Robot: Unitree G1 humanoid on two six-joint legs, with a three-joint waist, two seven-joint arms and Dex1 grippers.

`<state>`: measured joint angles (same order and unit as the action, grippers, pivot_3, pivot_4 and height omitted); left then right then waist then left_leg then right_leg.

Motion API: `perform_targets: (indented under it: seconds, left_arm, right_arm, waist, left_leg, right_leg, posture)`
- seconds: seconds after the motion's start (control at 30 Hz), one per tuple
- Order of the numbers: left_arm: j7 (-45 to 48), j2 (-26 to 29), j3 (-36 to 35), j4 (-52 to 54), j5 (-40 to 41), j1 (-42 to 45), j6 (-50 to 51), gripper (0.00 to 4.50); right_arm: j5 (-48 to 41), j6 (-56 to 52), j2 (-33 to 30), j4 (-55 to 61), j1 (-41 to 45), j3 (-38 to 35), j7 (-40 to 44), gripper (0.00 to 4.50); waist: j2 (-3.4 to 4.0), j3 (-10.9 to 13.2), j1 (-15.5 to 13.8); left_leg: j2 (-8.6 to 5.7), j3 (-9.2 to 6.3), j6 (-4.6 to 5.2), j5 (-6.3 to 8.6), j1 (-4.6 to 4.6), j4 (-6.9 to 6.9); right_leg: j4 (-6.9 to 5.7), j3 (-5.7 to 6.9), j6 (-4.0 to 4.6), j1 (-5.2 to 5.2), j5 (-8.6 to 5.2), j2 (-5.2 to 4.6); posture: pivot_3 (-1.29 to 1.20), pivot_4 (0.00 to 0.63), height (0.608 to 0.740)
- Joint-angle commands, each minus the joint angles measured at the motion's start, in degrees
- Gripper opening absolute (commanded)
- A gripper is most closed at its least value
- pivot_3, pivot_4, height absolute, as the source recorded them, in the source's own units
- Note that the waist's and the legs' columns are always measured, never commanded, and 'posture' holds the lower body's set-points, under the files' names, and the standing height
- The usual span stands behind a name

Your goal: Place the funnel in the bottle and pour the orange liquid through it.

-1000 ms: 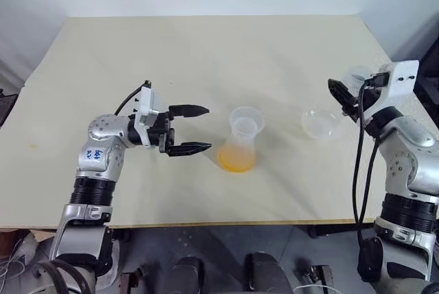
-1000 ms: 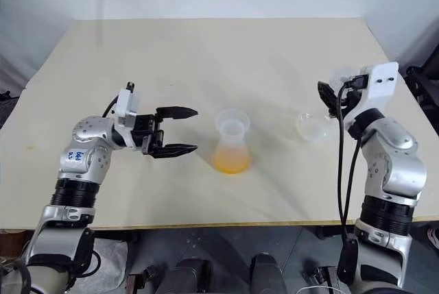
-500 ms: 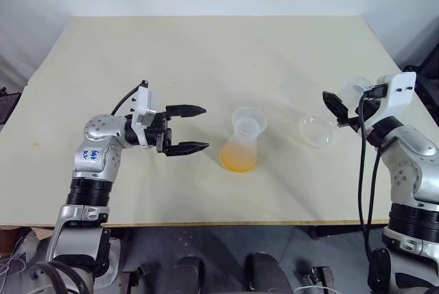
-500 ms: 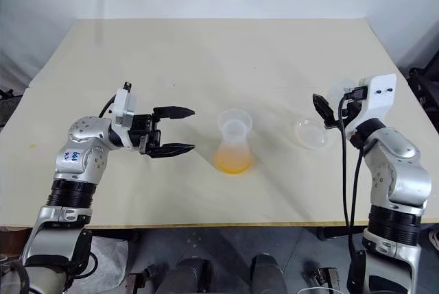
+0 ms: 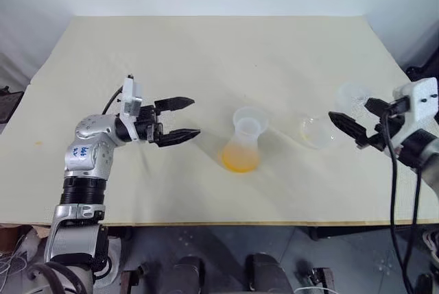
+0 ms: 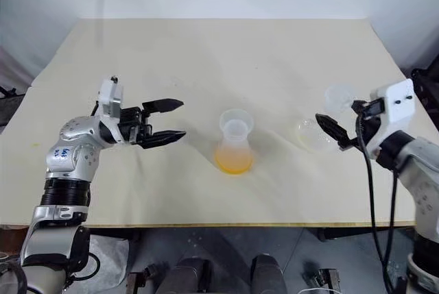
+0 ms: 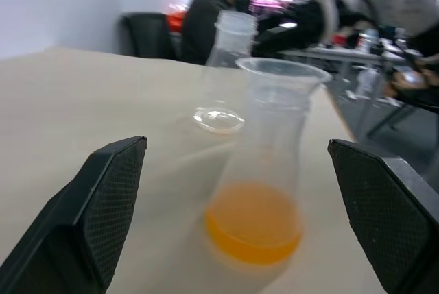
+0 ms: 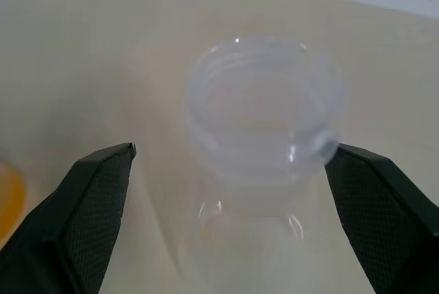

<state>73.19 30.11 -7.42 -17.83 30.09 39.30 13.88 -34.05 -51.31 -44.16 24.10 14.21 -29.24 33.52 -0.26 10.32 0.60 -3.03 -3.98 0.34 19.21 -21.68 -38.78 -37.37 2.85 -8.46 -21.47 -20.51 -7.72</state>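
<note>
Left claw (image 5: 177,120) agape, seated person (image 7: 206,16) behind flask (image 7: 264,170)

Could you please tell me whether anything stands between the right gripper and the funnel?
Nothing visible does. The funnel is at the top of the clear bottle, directly in front of the open right gripper. The bottle stands under the funnel, and the flask with the orange liquid is on the funnel's far side.
</note>
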Motion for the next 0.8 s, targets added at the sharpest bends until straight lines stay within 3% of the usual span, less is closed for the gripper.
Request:
perform_targets:
  seconds: [0.03,0.23,0.4,0.6,0.8]
  left_arm:
    - [-0.6,1.2,-1.8,0.5,1.2,-0.4,1.1,4.5]
    - [0.6,2.2,-1.9,-0.7,0.1,-1.5,-0.2,4.5]
    - [4.9,5.5,-3.1,-0.6,1.0,-4.2,-0.8,4.5]
    - [7.9,8.3,-4.1,-2.0,0.6,-6.9,-3.0,4.5]
    - [8.8,9.4,-5.9,-1.1,2.0,-9.4,-2.5,4.5]
  right_arm:
    - [-2.1,-0.3,-2.6,2.2,-2.5,-4.6,1.7,4.46]
    - [-1.4,3.0,-6.8,-0.1,-8.9,-8.4,6.9,4.46]
    - [-3.3,15.6,-6.9,2.5,-19.1,-12.7,22.8,4.46]
    - [-3.2,28.0,-7.0,-7.0,-19.6,-9.6,36.0,4.46]
    - [-2.8,35.2,-6.9,-13.4,-17.9,-6.5,42.0,4.46]
  waist:
    - [0.0,0.0,-0.2]
    - [-0.01,0.0,-0.6]
    - [-0.01,0.0,-0.6]
    - [-0.02,0.0,-0.5]
    - [-0.02,0.0,-0.6]
  left_leg:
    - [0.0,0.02,0.0,0.0,0.0,0.0]
    - [-0.01,0.07,0.01,0.01,0.0,-0.01]
    - [0.0,0.08,0.02,0.01,0.0,0.04]
    - [0.16,0.14,0.02,0.01,0.2,0.03]
    - [0.14,0.02,0.04,0.02,0.35,0.05]
  right_leg:
    - [0.02,-0.01,0.0,0.0,0.0,0.0]
    - [0.04,-0.02,0.0,0.01,0.0,-0.01]
    - [0.14,0.0,0.0,0.06,0.0,0.02]
    - [0.48,0.05,0.0,0.42,0.0,0.13]
    - [0.73,0.14,-0.01,0.7,0.0,0.09]
  posture:
    - [0.0,0.15,0.74]
    - [0.0,0.15,0.74]
    - [0.0,0.15,0.74]
    - [0.0,0.15,0.74]
    - [0.0,0.15,0.74]
